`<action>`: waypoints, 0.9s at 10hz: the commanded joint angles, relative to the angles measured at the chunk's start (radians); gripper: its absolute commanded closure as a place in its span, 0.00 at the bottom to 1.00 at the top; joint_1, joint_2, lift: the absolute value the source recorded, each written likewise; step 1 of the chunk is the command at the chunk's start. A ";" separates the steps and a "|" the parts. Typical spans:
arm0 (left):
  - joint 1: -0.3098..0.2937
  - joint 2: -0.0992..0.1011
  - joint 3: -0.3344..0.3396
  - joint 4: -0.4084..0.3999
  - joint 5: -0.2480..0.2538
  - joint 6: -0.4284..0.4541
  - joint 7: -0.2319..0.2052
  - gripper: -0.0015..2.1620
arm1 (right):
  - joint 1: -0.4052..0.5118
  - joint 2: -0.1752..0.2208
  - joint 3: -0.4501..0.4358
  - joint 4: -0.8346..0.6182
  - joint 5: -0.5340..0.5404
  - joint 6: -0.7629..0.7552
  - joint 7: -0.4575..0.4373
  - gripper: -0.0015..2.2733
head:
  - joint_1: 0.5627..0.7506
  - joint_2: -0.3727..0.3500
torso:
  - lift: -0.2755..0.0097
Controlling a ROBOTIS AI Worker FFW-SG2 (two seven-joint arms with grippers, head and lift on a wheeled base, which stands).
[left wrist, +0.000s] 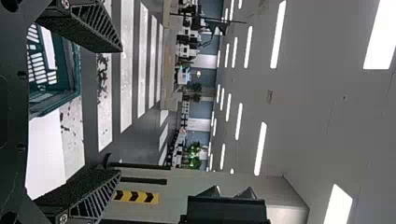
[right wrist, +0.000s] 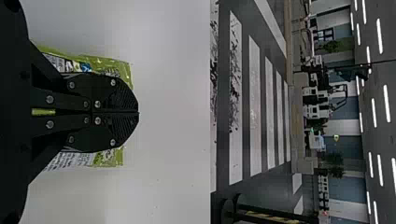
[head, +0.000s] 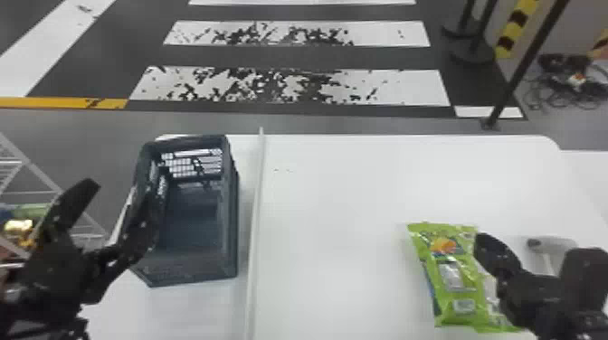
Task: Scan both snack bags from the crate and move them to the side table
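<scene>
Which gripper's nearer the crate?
The left gripper: it's at the left side of the crate. The right gripper is past the divider, by the green bag.

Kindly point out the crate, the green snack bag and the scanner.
Crate (head: 194, 266), head view: near wall.
Green snack bag (head: 459, 305), head view: near half.
Scanner (head: 558, 245), head view: grey body.

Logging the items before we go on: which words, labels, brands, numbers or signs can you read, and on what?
No text is readable.
Green snack bag: print and pale panels, too blurred to read.
Crate: no lettering I can make out.
Floor stripes: markings, no words that I can see.
</scene>
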 commanded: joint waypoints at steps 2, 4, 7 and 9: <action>0.000 0.001 0.001 0.001 0.000 0.000 0.000 0.03 | 0.007 0.002 0.007 0.071 0.002 -0.071 0.002 0.99 | 0.70 0.56 | 0.86; 0.000 0.001 0.001 -0.002 0.000 0.000 0.000 0.03 | 0.021 0.005 0.021 0.102 -0.001 -0.120 0.000 0.99 | 0.70 0.57 | 0.86; -0.006 0.003 0.001 -0.002 0.000 0.006 0.000 0.03 | 0.031 0.009 0.052 0.139 -0.007 -0.172 0.000 0.99 | 0.70 0.59 | 0.86; -0.008 0.004 0.001 0.000 0.000 0.009 0.000 0.03 | 0.011 0.009 0.066 0.174 0.002 -0.178 0.000 0.99 | 0.70 0.62 | 0.86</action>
